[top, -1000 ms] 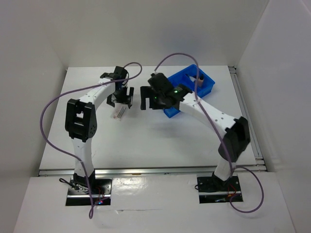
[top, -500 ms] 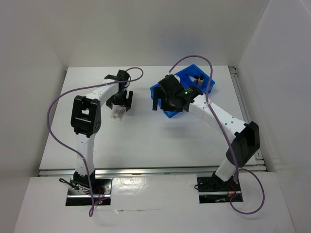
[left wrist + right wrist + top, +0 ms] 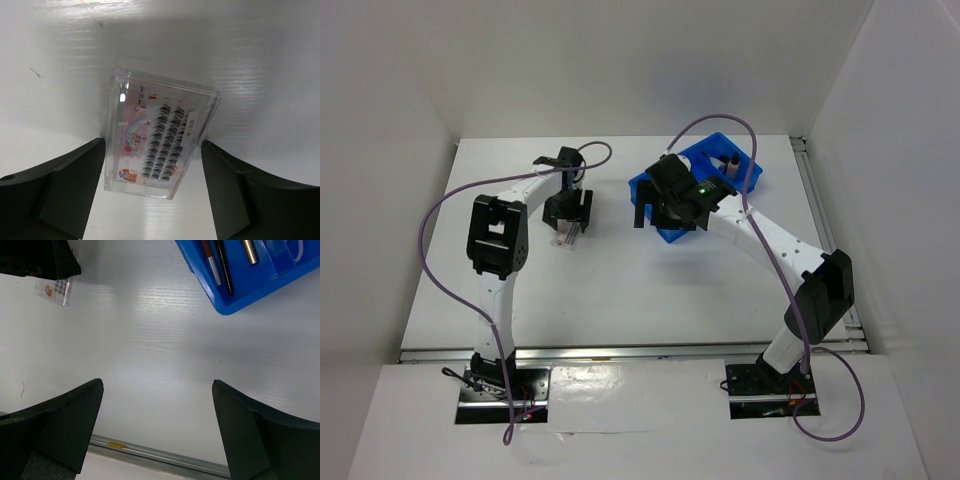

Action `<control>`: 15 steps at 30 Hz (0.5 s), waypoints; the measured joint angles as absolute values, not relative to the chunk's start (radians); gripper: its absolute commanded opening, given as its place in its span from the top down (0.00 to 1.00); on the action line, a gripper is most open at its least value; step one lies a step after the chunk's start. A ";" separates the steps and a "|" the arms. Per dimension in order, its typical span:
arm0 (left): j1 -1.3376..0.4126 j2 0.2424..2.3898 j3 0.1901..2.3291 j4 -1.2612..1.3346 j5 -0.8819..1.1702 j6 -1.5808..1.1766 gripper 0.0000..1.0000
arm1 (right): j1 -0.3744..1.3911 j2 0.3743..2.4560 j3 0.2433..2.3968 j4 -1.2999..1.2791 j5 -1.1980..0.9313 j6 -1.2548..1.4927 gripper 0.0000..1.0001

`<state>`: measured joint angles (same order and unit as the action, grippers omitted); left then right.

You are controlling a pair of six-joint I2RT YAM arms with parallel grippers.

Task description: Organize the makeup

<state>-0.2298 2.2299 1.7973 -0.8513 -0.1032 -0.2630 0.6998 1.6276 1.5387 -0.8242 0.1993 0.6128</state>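
Note:
A white red-printed card of lashes in a clear case (image 3: 160, 137) lies flat on the white table. My left gripper (image 3: 153, 150) is open, one finger on each side of the case's near end, not gripping it. In the top view the left gripper (image 3: 569, 215) stands over the case (image 3: 563, 238). My right gripper (image 3: 157, 387) is open and empty above bare table, near the front left corner of the blue tray (image 3: 235, 302). It also shows in the top view (image 3: 655, 218). A red pencil (image 3: 210, 262) and a black brush (image 3: 223, 267) lie in the tray.
The blue divided tray (image 3: 748, 180) stands at the back right, partly hidden by the right arm; a dark-capped item (image 3: 730, 160) shows in it. The table's front rail (image 3: 165, 457) runs along the near edge. White walls close in the sides and back.
The right gripper swung right to the tray's front corner, then held still. The left gripper moved down over the card case and now straddles it.

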 measured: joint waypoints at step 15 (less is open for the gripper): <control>-0.224 2.176 1.766 -0.850 0.078 -0.258 0.60 | 0.606 1.626 1.522 -0.767 0.027 0.577 0.03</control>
